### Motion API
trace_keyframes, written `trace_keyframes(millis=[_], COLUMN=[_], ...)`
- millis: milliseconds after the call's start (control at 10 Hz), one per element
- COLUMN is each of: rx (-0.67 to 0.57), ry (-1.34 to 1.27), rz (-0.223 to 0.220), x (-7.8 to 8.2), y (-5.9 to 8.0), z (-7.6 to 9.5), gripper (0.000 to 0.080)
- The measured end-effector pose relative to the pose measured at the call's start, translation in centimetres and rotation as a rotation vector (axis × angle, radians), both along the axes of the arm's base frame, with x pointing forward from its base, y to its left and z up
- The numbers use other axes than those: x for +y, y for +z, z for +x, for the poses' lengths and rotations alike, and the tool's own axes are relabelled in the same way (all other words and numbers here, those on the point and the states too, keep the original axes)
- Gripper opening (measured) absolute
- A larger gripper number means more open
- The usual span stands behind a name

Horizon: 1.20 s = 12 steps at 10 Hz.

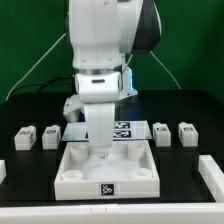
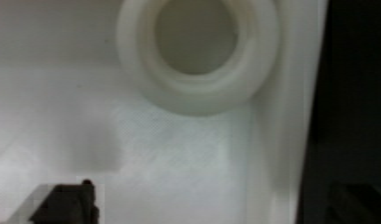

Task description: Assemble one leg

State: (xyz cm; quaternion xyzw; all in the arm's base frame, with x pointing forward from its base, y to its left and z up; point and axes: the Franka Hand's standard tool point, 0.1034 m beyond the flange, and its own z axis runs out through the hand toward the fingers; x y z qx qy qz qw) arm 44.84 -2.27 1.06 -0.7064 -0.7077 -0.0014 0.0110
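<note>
The arm [image 1: 100,50] stands upright over the middle of the dark worktop [image 1: 200,115], wrist pointing straight down, and its lower end reaches down to the tray's back wall. The fingers [image 2: 66,205] hang low astride the tray's back wall, one inside and one outside. The wrist view shows two dark tips at the picture's edge, and in the exterior view they blur into the white. They are wide open, and nothing is held between them.

The tray is a large white square piece with a raised rim, with its back wall between the fingers. It carries a tag [image 1: 107,189] on its front wall. Two round sockets show in its near corners, the left socket [image 1: 68,175] and the right socket [image 1: 147,172], one to each side of the fingers. The wrist view shows one raised ring [image 2: 201,50] close by them.

There are four legs, all on the worktop outside the tray and apart from the fingers. From the exterior view's left come the first leg [image 1: 25,137], farthest out, and the second leg [image 1: 50,133], nearer. Behind the fingers lies the marker board [image 1: 122,128]. Beyond them stand the third leg [image 1: 160,131] and then the fourth leg [image 1: 187,132]. One white piece is cut off at each side edge, the left piece [image 1: 3,170] and the right piece [image 1: 212,172].
</note>
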Motion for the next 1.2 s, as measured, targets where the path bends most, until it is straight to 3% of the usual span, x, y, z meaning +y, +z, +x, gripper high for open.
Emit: trace_keyframes(millis=[200, 400, 500, 600, 1200], rx=[-0.001, 0.0, 0.0, 0.0, 0.0], ry=[-0.004, -0.005, -0.005, -0.005, -0.006], rz=[0.0, -0.001, -0.001, -0.001, -0.001], x=[-0.15, -0.2, -0.22, -0.23, -0.24], y=[0.07, 0.05, 0.04, 0.04, 0.05], z=[-0.01, -0.04, -0.05, -0.06, -0.04], gripper=[0.0636, 0.0265, 0.0265, 0.0092, 0.0057])
